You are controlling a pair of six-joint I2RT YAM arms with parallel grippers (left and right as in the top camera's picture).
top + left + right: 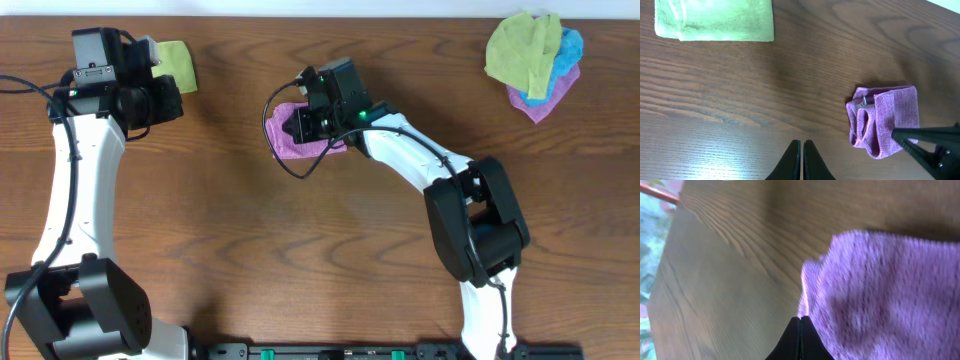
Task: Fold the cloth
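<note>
Right claw: fingers pressed together, with no cloth visible between them. The tips sit at the near edge of the purple cloth. In the overhead view this claw hangs over the cloth's middle.
Left claw: fingers closed tip to tip and holding nothing. It is over bare wood, well apart from both nearby cloths.
Desk: dark brown wood grain, carrying every cloth in view.
Cloth pile: a loose heap at the far right corner, with yellow-green on top and blue and purple beneath.
Green cloth: a flat, folded rectangle at the far left, just beside the left arm's wrist.
Purple cloth: in the far middle of the desk, bunched into a small block. The left wrist view shows rolled layers on one side and a flat flap on the other. The right claw's black fingers lie over one corner.
</note>
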